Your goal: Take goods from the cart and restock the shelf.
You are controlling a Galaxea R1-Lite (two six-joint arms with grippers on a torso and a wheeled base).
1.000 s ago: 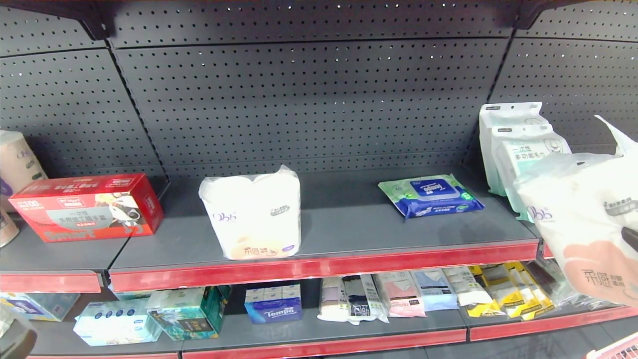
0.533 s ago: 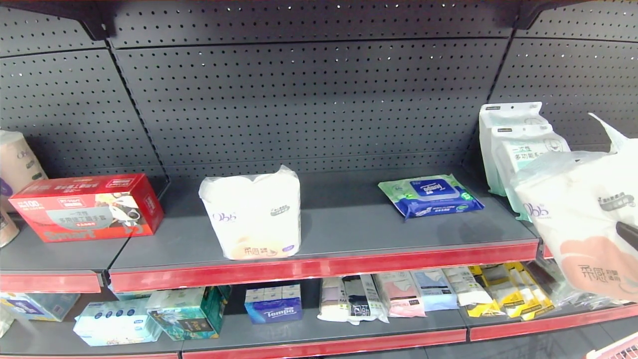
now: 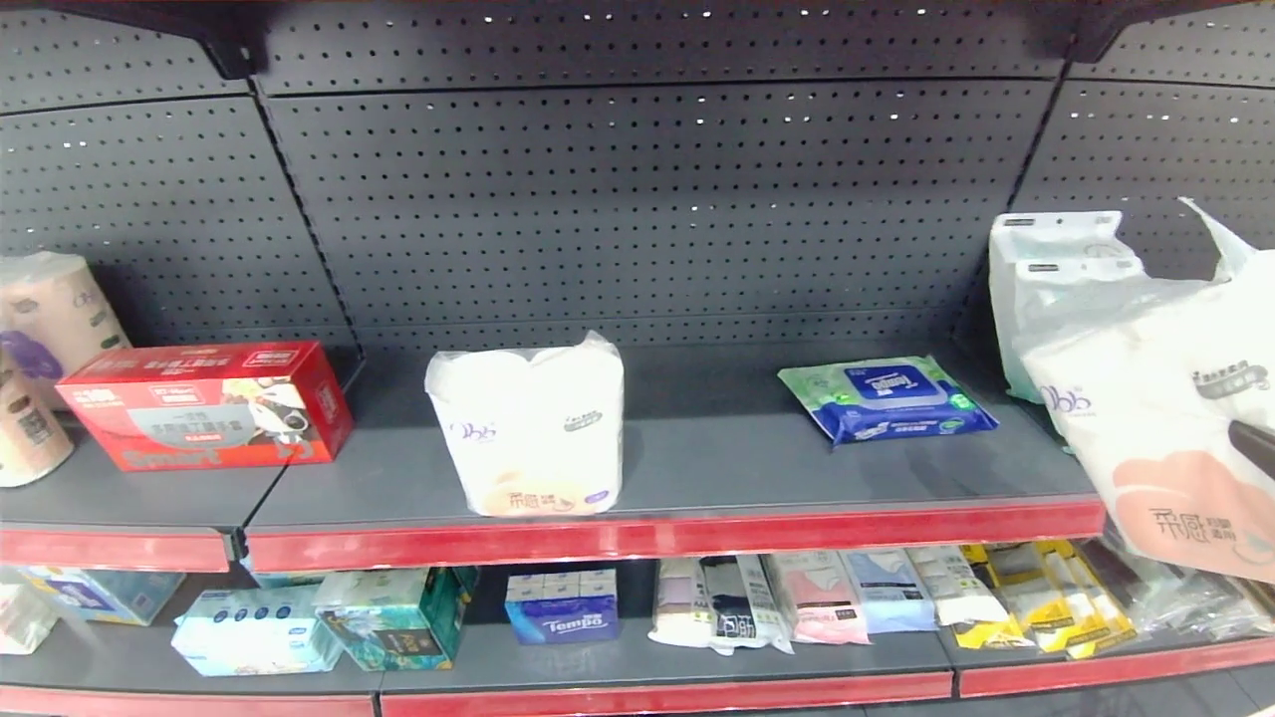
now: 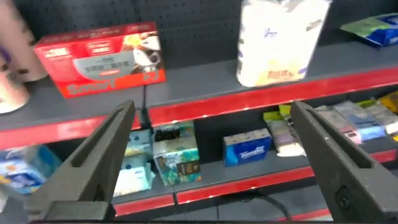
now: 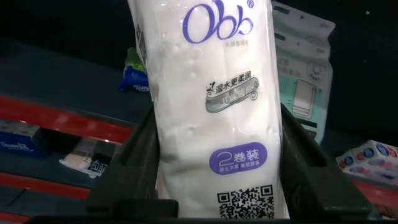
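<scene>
Left gripper (image 4: 211,109), fingers spread wide, nothing between them, faces shelf (image 4: 199,81): red box (image 4: 99,59) and white roll pack (image 4: 283,40) well apart on upper board, pack near red front edge; blue tissue box (image 4: 247,148) on lower board.

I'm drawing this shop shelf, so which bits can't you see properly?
Head view: the held tissue pack is cut off by the right edge.
Head view: that pack hides part of the white pouches behind it.
Head view: the paper rolls are cut by the left edge.
Left wrist view: the red box print is too blurred to read.
</scene>
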